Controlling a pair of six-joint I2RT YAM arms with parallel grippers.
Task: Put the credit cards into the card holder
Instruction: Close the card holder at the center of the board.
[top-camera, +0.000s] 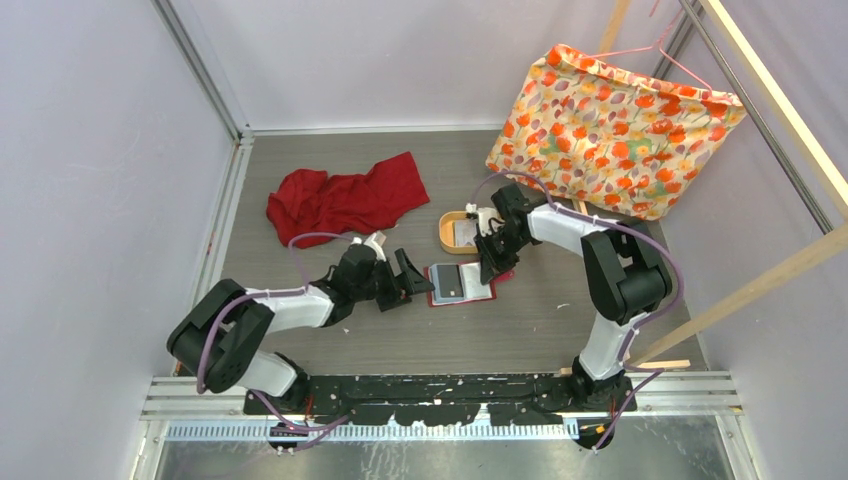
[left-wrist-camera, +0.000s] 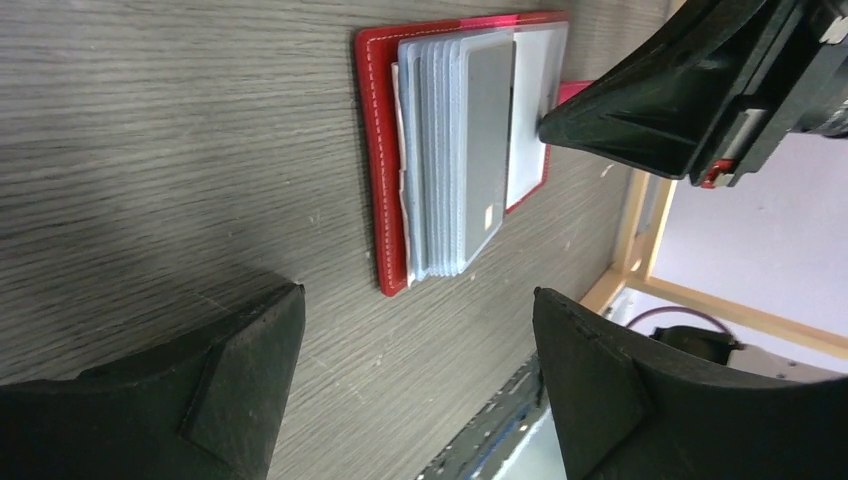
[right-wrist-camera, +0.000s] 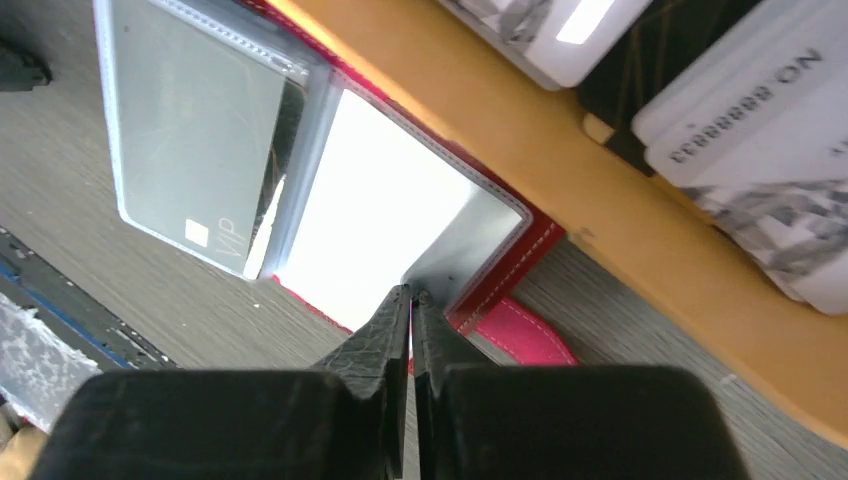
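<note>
The card holder (top-camera: 460, 283) lies open on the table, a red wallet (left-wrist-camera: 378, 150) with a fan of clear pockets. A grey card (left-wrist-camera: 482, 130) marked VIP (right-wrist-camera: 205, 150) sits in its top pocket. More credit cards (right-wrist-camera: 745, 110) lie in the tan tray (top-camera: 445, 230) just behind it. My right gripper (right-wrist-camera: 410, 293) comes down on the holder's right half (top-camera: 490, 268), jaws pinched together at the edge of an empty clear pocket (right-wrist-camera: 370, 220). Its fingers (left-wrist-camera: 600, 115) also show in the left wrist view. My left gripper (top-camera: 420, 283) rests low just left of the holder, wide open (left-wrist-camera: 420, 292) and holding nothing.
A crumpled red cloth (top-camera: 345, 200) lies at the back left. A floral bag (top-camera: 615, 130) hangs on a pink hanger at the back right. A wooden frame (top-camera: 760, 290) runs along the right side. The tray's rim (right-wrist-camera: 500, 110) nearly touches the holder.
</note>
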